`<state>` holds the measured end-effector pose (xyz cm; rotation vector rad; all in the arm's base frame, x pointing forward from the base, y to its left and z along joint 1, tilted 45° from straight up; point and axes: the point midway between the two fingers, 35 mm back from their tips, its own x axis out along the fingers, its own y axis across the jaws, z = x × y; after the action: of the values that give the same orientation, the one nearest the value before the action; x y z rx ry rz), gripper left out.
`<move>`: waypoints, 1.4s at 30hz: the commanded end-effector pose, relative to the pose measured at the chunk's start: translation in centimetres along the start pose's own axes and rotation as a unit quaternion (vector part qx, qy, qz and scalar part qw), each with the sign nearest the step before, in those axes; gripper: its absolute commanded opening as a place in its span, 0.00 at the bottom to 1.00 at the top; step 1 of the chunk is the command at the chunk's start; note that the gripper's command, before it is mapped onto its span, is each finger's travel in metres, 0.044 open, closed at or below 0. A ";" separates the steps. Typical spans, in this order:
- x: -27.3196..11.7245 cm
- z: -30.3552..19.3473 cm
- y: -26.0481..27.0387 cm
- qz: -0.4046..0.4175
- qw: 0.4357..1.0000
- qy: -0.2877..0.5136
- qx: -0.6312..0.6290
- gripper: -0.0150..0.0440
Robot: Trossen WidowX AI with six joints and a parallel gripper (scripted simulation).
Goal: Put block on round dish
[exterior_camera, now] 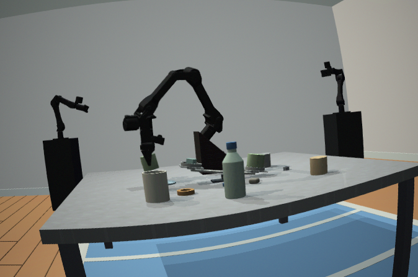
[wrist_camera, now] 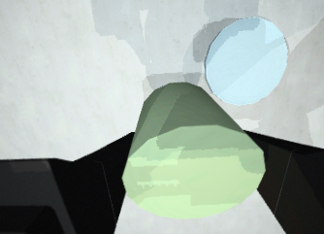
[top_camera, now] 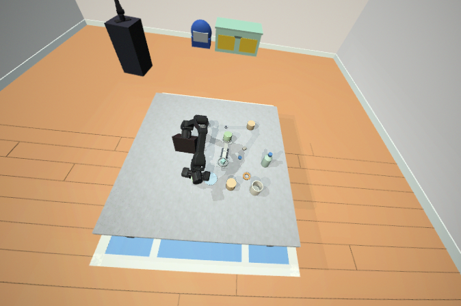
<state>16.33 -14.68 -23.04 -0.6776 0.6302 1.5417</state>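
My gripper point(top_camera: 195, 178) point(exterior_camera: 148, 163) point(wrist_camera: 180, 134) is shut on a green cup point(exterior_camera: 154, 162) point(wrist_camera: 194, 188), held tilted above the table. The pale blue round dish point(top_camera: 212, 179) point(exterior_camera: 172, 183) point(wrist_camera: 247, 62) lies beside and below it, ahead and to the right in the wrist view. The teal block point(top_camera: 222, 161) point(exterior_camera: 191, 160) lies uncovered on the near pan of the balance point(top_camera: 225, 146). The other green cup point(top_camera: 228, 136) point(exterior_camera: 255, 160) stands upright on the far pan. The gripper's fingers partly hide the held cup in the exterior view.
A grey mug point(top_camera: 254, 190) point(exterior_camera: 155, 188), an orange ring point(top_camera: 246, 179) point(exterior_camera: 185, 194), a green bottle point(top_camera: 265, 161) point(exterior_camera: 234, 176) and a tan cylinder point(top_camera: 231, 184) stand right of the dish. Another tan cylinder point(top_camera: 250, 125) point(exterior_camera: 318, 165) stands farther back. A dark wedge point(top_camera: 185, 143) is at the arm's base.
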 end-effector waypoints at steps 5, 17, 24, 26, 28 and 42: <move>3.5 0.3 0.4 0.003 1.000 -0.005 0.000 0.25; 4.5 0.3 0.4 0.003 1.000 -0.005 0.000 0.25; 4.9 0.3 0.5 0.006 1.000 -0.005 -0.002 0.30; 4.9 0.3 0.5 0.006 1.000 -0.005 -0.002 0.39; 4.9 0.3 0.5 0.006 1.000 -0.005 -0.002 0.48; 0.7 0.1 0.4 0.004 1.000 -0.004 -0.001 1.00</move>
<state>15.45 -11.46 -25.63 -0.6484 0.6198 1.5647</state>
